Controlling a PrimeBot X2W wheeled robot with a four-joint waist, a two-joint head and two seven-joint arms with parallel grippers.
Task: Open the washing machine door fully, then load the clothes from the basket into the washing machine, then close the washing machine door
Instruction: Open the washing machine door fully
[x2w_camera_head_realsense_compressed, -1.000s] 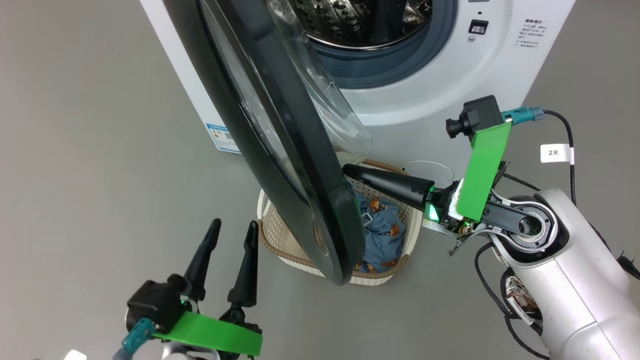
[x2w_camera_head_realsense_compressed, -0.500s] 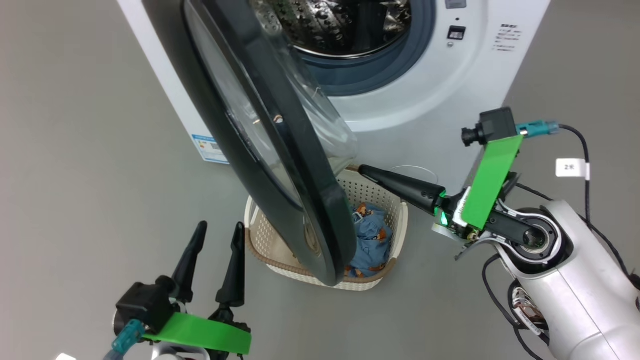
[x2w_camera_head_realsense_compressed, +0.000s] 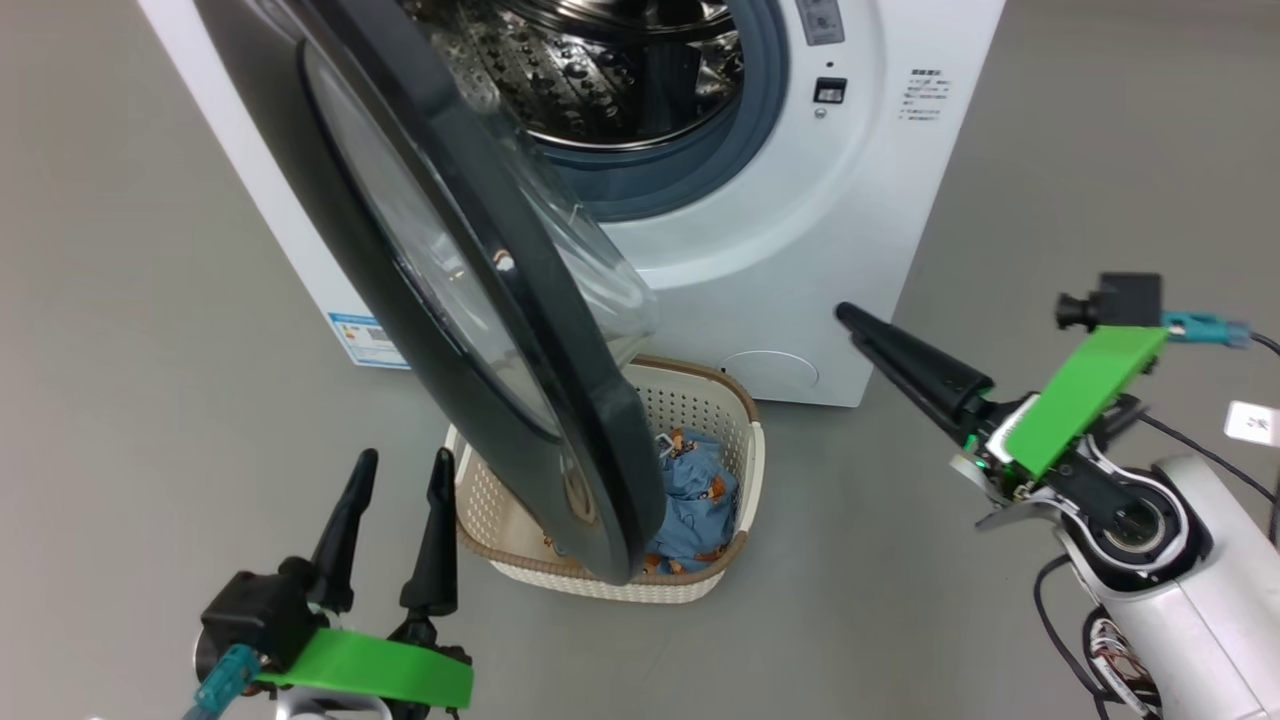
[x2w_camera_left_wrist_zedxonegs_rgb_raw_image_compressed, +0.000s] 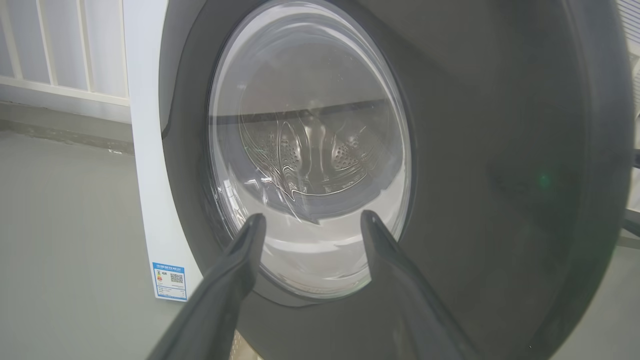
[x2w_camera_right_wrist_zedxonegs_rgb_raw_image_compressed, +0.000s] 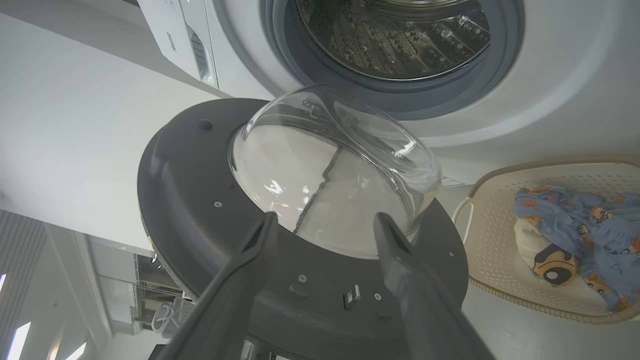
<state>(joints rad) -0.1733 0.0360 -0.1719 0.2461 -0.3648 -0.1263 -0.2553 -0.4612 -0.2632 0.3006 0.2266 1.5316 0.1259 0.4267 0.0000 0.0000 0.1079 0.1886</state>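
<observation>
The white washing machine (x2w_camera_head_realsense_compressed: 800, 250) stands ahead with its steel drum (x2w_camera_head_realsense_compressed: 600, 90) exposed. The washing machine door (x2w_camera_head_realsense_compressed: 600, 450), black-rimmed with a clear glass bowl, hangs partway open and leans over the basket (x2w_camera_head_realsense_compressed: 700, 400) on the floor. Blue bear-print clothes (x2w_camera_head_realsense_compressed: 695, 495) lie in the basket. My left gripper (x2w_camera_head_realsense_compressed: 403, 465) is open at the lower left, just left of the door's edge, facing the door's outer glass (x2w_camera_left_wrist_zedxonegs_rgb_raw_image_compressed: 310, 150). My right gripper (x2w_camera_head_realsense_compressed: 848, 315) is open and empty, well right of the door. It looks at the door's inner bowl (x2w_camera_right_wrist_zedxonegs_rgb_raw_image_compressed: 330, 170), the basket (x2w_camera_right_wrist_zedxonegs_rgb_raw_image_compressed: 500, 200) and the clothes (x2w_camera_right_wrist_zedxonegs_rgb_raw_image_compressed: 580, 220).
Grey floor surrounds the machine on the left and right. A blue label (x2w_camera_head_realsense_compressed: 365, 340) sits low on the machine's left side. A cable with a white tag (x2w_camera_head_realsense_compressed: 1255, 420) trails by my right arm. A white wall (x2w_camera_right_wrist_zedxonegs_rgb_raw_image_compressed: 175, 35) shows beyond the door.
My right gripper has pulled away from the door's edge to the right and opened. The head camera has shifted, so the machine and basket sit further left. The left gripper stays open.
</observation>
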